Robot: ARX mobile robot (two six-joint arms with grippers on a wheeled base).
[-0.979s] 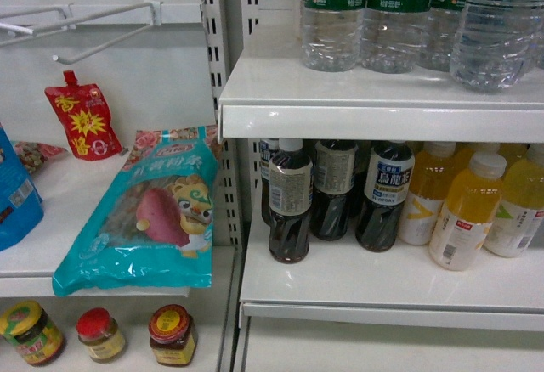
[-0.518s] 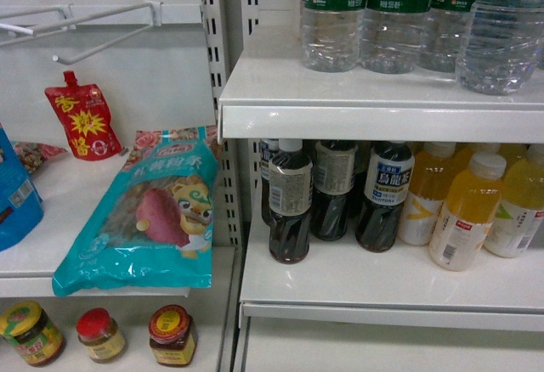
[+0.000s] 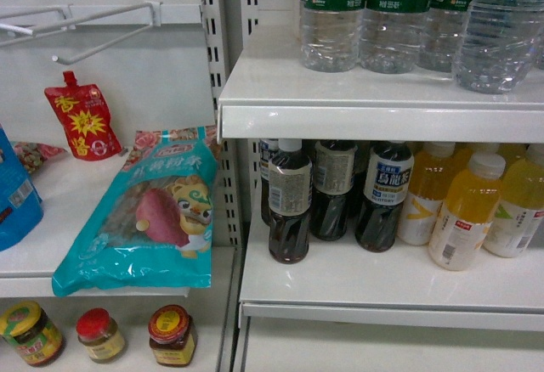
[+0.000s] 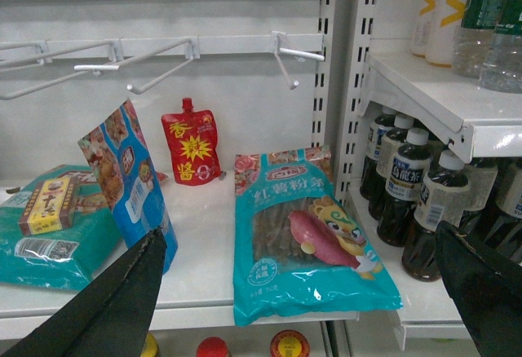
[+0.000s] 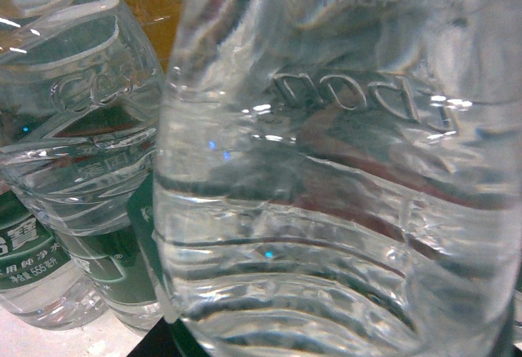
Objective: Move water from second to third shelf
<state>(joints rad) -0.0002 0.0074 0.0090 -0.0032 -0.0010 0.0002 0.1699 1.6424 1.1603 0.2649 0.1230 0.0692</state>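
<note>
A clear ribbed water bottle [image 3: 497, 32] stands at the right end of the upper white shelf [image 3: 374, 100], nearer the front edge than its neighbours. The same water bottle [image 5: 342, 178] fills the right wrist view, pressed close between the jaws. Only a dark sliver of a right finger [image 5: 155, 345] shows beneath it. My right gripper is out of the head view. More green-labelled water bottles [image 3: 333, 15] stand in a row to its left. My left gripper [image 4: 298, 292] hangs open and empty, low in front of the left shelf bay.
Dark drink bottles [image 3: 291, 211] and yellow juice bottles [image 3: 467, 215] fill the shelf below. In the left bay lie a teal snack bag [image 3: 144, 211] and a red pouch [image 3: 83, 121], under wire hooks [image 3: 102, 24]. Jars [image 3: 172, 334] stand lower down.
The rightmost water bottle has shifted slightly and straightened from a small tilt on the upper shelf. Nothing else has moved.
</note>
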